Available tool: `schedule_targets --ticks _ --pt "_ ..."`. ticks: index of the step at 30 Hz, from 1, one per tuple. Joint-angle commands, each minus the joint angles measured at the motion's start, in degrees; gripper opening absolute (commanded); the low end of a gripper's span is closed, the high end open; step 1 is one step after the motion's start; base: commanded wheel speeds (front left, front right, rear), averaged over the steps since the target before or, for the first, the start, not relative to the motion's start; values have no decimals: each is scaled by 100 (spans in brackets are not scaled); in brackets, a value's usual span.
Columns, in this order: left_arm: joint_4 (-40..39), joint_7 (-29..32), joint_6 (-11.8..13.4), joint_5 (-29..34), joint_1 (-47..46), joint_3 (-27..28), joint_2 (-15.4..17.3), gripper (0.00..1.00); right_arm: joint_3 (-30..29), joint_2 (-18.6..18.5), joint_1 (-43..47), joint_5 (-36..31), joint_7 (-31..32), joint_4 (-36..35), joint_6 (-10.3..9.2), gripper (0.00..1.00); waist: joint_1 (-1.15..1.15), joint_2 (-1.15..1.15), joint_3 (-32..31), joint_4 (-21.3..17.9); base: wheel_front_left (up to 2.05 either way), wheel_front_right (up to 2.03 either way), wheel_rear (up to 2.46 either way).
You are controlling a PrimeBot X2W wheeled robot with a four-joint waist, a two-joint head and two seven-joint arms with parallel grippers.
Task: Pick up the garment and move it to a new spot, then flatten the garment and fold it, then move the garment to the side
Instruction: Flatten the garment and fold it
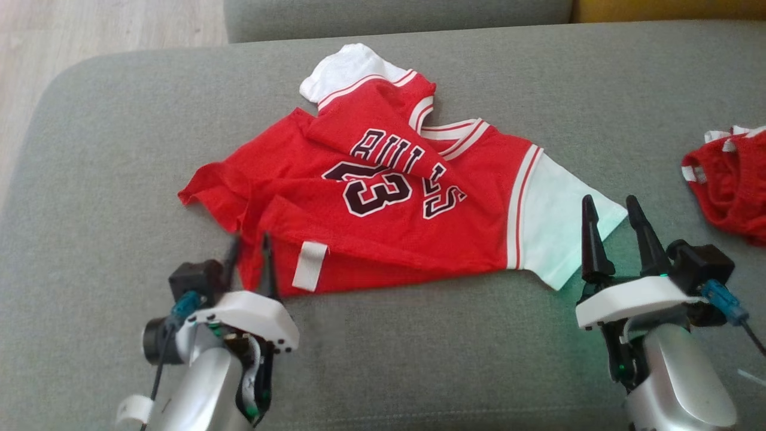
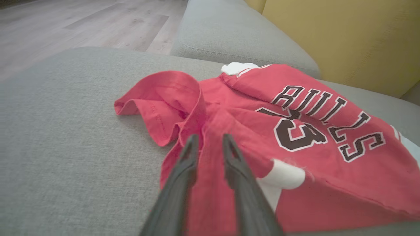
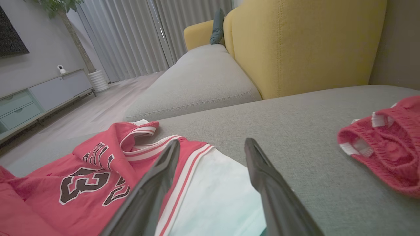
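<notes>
Grey cushion [image 1: 119, 149], crumpled red jersey [image 1: 389, 239], another red garment [image 1: 730, 185]

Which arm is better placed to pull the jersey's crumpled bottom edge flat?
Left. The left fingers sit at the crumpled edge of the jersey; the right fingers stand open over the white sleeve.

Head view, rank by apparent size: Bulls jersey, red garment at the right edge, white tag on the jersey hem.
1. Bulls jersey
2. Red garment at right edge; the frame crops it, so its full size is unsure
3. White tag
</notes>
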Motion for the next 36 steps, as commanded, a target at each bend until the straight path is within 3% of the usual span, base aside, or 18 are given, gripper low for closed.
schedule_targets --ticks 1,6,14,24,36 --pt "-168 -70 29 71 -153 274 89 100 147 -3 -75 -62 -22 -151 37 100 0 0 -3 -34 0 0 0" --pt "-306 -70 37 323 -26 432 89 100 81 3 -50 -169 -22 -220 37 100 0 0 -42 -116 0 0 0" --pt "-633 -70 -186 753 171 266 89 100 -161 25 106 -416 -22 -399 37 100 0 0 -185 -158 0 0 0" --pt "-465 -70 -21 886 373 304 88 100 -290 31 318 -667 -22 -327 37 100 0 0 -417 -182 0 0 0" --pt "-452 -70 155 819 561 262 88 100 34 32 373 -803 -22 -15 37 100 0 0 -495 -110 0 0 0"
